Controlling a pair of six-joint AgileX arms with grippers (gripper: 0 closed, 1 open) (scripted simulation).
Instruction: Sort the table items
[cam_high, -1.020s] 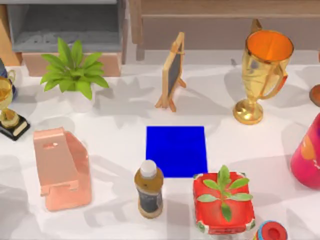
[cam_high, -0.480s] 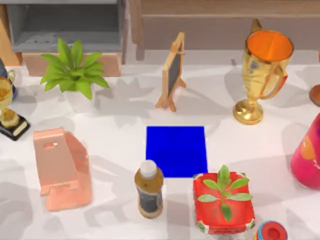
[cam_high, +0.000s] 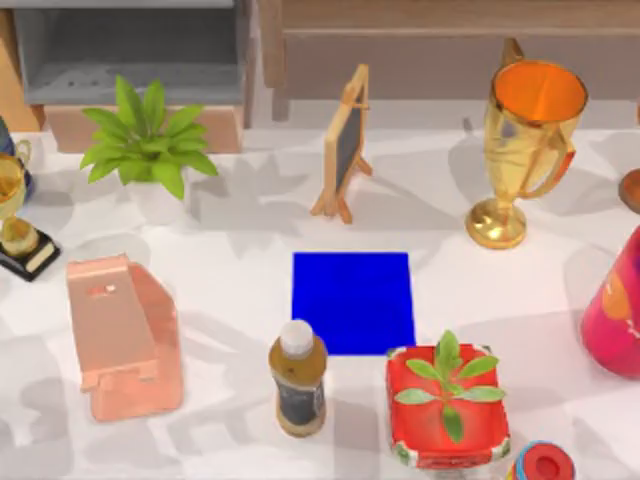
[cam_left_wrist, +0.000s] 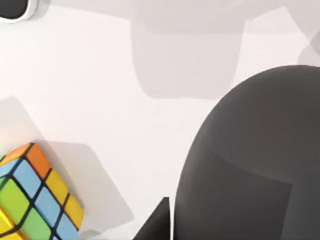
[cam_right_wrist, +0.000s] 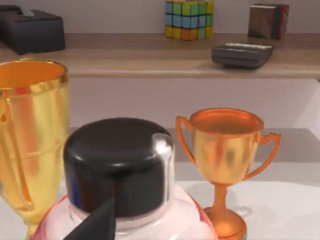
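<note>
A dark grey oval computer mouse (cam_left_wrist: 250, 160) looms large in the left wrist view on the white table, close under my left gripper (cam_left_wrist: 156, 225), of which a black tip shows beside it. A corner of the smartphone is in view at the top left of the left wrist view. In the right wrist view a black tip of my right gripper (cam_right_wrist: 97, 222) hangs just above a pink bottle with a black cap (cam_right_wrist: 120, 165). A blue mat (cam_high: 352, 302) lies at the table's middle in the top view, and a pink stand (cam_high: 122, 335) sits at its left.
A brown white-capped bottle (cam_high: 297, 378), a red box with a plant (cam_high: 447, 405), a gold trophy (cam_high: 525, 150), a small chalkboard (cam_high: 347, 145) and a potted plant (cam_high: 145, 140) crowd the table. A colour cube (cam_left_wrist: 35, 200) sits near the mouse. An orange trophy (cam_right_wrist: 227, 155) stands behind the pink bottle.
Nothing on the table has moved in the top view. Only the shadows at the front left have shifted a little.
</note>
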